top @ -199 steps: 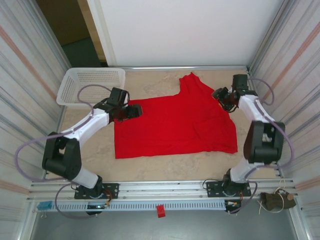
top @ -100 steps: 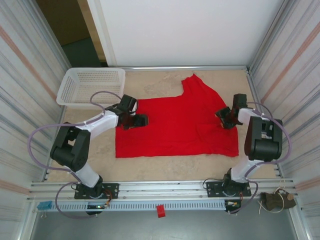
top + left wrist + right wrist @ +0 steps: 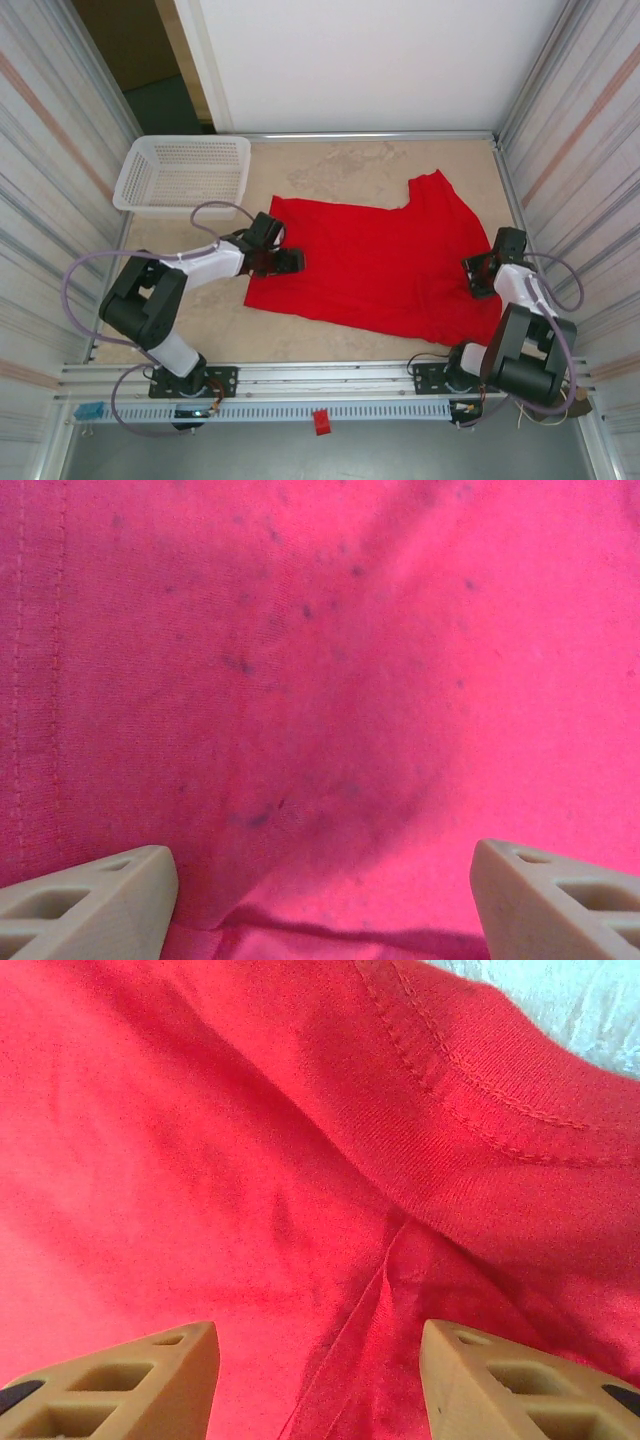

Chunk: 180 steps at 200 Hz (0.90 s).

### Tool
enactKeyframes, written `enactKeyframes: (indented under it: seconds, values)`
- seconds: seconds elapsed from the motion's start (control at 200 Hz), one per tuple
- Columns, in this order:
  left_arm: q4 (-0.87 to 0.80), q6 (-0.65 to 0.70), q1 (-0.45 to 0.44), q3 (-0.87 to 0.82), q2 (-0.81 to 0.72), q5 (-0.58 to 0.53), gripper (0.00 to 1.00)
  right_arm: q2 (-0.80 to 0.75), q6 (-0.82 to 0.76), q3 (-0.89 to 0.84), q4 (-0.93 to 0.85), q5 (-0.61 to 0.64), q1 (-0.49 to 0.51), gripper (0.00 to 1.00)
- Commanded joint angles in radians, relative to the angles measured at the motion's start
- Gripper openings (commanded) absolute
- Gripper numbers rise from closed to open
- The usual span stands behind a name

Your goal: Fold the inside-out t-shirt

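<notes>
The inside-out t-shirt (image 3: 380, 265) lies spread flat and a little askew on the beige table (image 3: 340, 165), bright red, with one sleeve pointing to the far right. My left gripper (image 3: 288, 262) rests on the shirt's left edge. In the left wrist view its gripper (image 3: 325, 865) is open, with the t-shirt (image 3: 330, 680) and a low crease between the wide-apart fingers. My right gripper (image 3: 480, 277) sits on the shirt's right edge. In the right wrist view that gripper (image 3: 320, 1340) is open over a seam of the t-shirt (image 3: 200, 1160), below a ribbed band (image 3: 480, 1090).
A white mesh basket (image 3: 180, 170) stands at the far left of the table. Striped curtains close in both sides, and a white panel stands at the back. A metal rail (image 3: 330, 380) runs along the near edge by the arm bases.
The shirt has slid toward the near right and turned slightly. Both grippers came along with it, the left moving right and nearer, the right moving toward the near edge.
</notes>
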Motion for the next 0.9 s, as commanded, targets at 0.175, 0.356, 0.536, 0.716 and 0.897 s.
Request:
enactKeyframes:
  seconds: [0.175,0.356,0.536,0.716,0.897]
  values:
    - [-0.167,0.062,0.107,0.209,-0.054,0.025,0.80,0.193,-0.195,0.439,-0.053,-0.189,0.091,0.54]
    - [-0.289,0.245,0.247,0.533,0.179,0.089,0.81,0.446,-0.296,0.816,-0.152,-0.146,0.162,0.61]
    - [-0.358,0.368,0.279,0.782,0.404,0.062,0.81,0.736,-0.391,1.188,-0.273,-0.102,0.191,0.69]
    - [-0.398,0.391,0.279,0.940,0.567,0.061,0.81,0.957,-0.467,1.471,-0.349,-0.077,0.227,0.71]
    - [-0.391,0.398,0.280,0.977,0.625,0.034,0.81,1.140,-0.533,1.685,-0.469,-0.007,0.259,0.72]
